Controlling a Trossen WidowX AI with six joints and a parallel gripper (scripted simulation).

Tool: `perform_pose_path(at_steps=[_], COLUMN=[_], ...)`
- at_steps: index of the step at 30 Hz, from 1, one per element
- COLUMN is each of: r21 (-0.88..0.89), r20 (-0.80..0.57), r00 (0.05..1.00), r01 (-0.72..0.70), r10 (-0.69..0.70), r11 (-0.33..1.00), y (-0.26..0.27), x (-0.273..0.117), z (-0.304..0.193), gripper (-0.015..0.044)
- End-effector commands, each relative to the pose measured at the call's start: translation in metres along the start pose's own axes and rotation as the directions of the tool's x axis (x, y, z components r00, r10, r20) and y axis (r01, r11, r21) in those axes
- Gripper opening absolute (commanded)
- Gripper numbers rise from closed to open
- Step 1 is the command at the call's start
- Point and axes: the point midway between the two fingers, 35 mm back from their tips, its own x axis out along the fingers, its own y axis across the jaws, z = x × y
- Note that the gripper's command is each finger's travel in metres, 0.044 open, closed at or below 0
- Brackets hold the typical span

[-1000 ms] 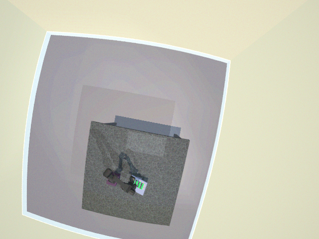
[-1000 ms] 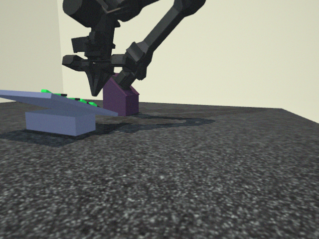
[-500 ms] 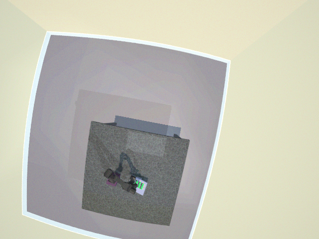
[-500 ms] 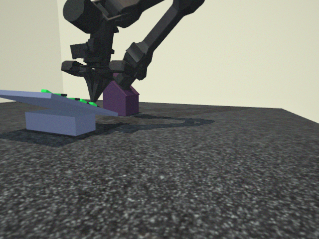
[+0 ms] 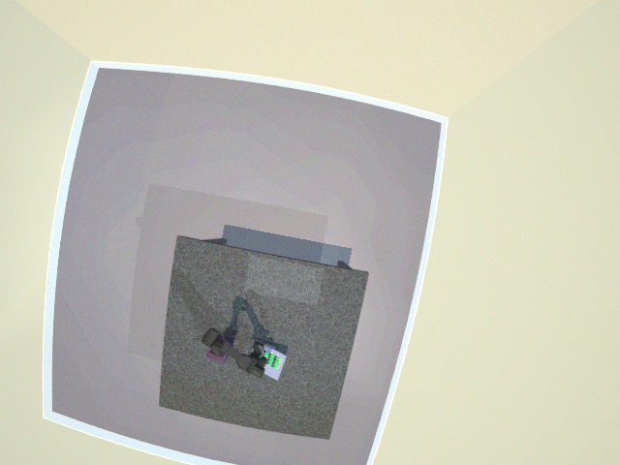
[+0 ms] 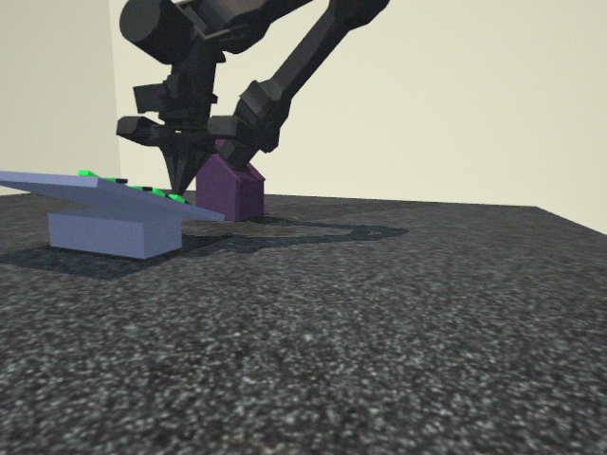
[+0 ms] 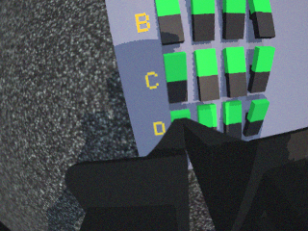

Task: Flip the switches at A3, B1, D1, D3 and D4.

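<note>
The pale blue panel (image 5: 275,374) (image 6: 100,182) (image 7: 290,91) is tilted on a block, with green-and-black rocker switches. My gripper (image 6: 178,193) (image 7: 180,124) is shut and empty, pointing down, its tip at the near end of switch D1 (image 7: 180,115). Whether it touches D1 is unclear; the fingers cover D1's black half. Switch D3 (image 7: 233,113) and switch D4 (image 7: 259,111) show to the right, and switch B1 (image 7: 170,26) at the top, cut by the frame. Row A is outside the wrist view, and A3's tilt is too small to tell in the top view.
Row C stands between rows B and D, with switch C1 (image 7: 175,67) just beyond D1. Switch D2 (image 7: 207,115) is beside D1, partly behind the fingers. A purple house-shaped block (image 6: 223,193) stands at the arm's base. The speckled dark table (image 5: 320,330) (image 6: 342,318) lies below.
</note>
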Motion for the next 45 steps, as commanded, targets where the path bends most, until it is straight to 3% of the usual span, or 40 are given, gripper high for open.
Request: perform_pose_path(at_steps=[1,41,45], r21=[0.004,0.004,0.002], r20=[0.001,0.001,0.012], r00=[1.0,1.0,1.0], r01=[0.004,0.004,0.006], r10=[-0.004,-0.004,-0.007], r11=[1.0,1.0,1.0], y=[-0.001,-0.001,-0.002], x=[0.001,0.006,-0.026], z=[0.0,0.0,0.001], gripper=[0.0,0.0,0.0])
